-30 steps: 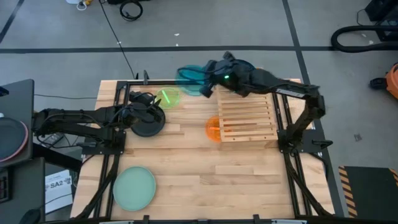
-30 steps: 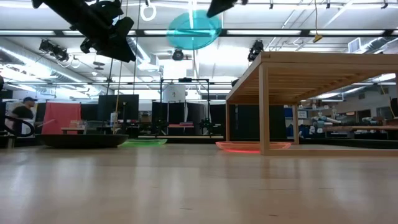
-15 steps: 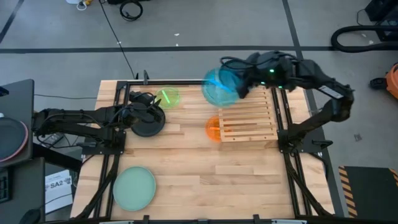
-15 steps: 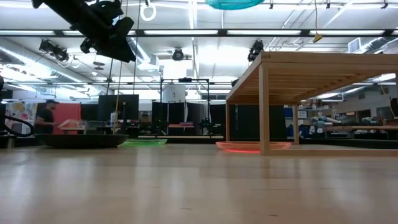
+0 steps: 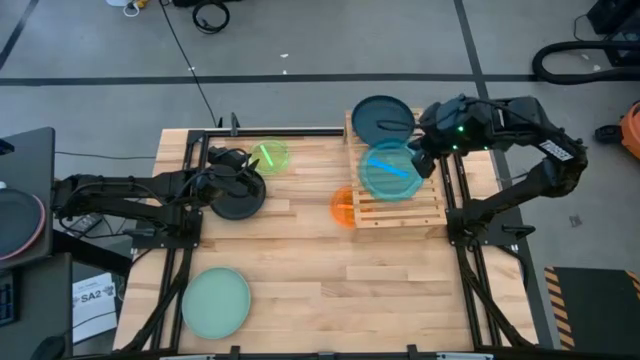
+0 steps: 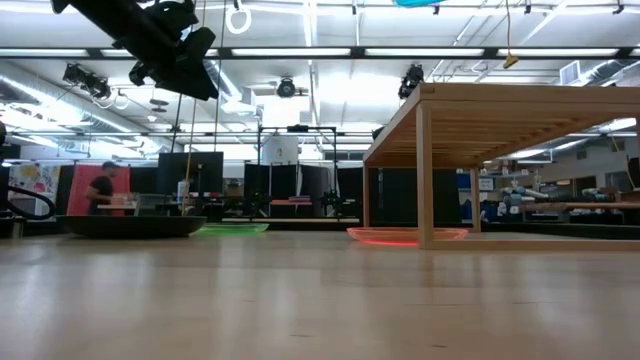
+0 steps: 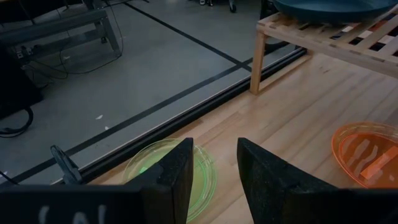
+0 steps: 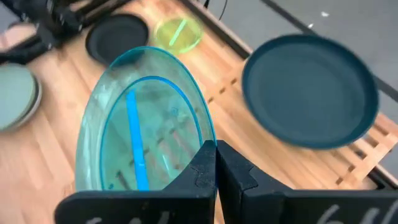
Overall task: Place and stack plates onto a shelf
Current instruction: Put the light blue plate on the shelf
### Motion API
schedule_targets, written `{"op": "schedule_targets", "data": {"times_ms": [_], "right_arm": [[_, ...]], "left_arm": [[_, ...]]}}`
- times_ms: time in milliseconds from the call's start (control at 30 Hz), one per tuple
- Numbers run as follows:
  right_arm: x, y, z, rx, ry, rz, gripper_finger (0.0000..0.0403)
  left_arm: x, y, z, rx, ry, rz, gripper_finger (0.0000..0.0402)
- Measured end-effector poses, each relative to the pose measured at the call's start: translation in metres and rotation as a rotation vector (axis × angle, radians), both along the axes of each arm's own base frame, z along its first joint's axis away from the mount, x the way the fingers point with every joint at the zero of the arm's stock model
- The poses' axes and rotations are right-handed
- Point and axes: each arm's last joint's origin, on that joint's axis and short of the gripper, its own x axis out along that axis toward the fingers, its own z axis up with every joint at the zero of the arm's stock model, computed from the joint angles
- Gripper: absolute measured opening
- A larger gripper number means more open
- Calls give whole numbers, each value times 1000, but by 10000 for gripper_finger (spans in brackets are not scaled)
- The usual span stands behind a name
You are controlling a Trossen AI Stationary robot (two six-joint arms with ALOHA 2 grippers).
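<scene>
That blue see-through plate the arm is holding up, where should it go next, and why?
Probably straight down. The right gripper is shut on the cyan plate, held above the bare slats of the shelf, beside the dark teal plate already lying at the shelf's far end. Lowering it there looks like the natural next step.

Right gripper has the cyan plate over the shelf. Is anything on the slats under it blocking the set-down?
Nothing visible does. The right gripper holds the cyan plate above bare slats of the shelf. The dark teal plate lies on the shelf's far end, beside that spot. The orange plate sits on the table, partly under the shelf's edge.
</scene>
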Motion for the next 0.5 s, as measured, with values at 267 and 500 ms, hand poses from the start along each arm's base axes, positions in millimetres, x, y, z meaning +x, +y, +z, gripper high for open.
{"op": "schedule_targets", "data": {"times_ms": [267,500], "right_arm": [[1,9,-10,23,68,55,7],[9,7,-45,34,185,51,7]], "left_arm": [[0,0,0,0,0,0,131],[0,0,0,0,0,0,131]]}}
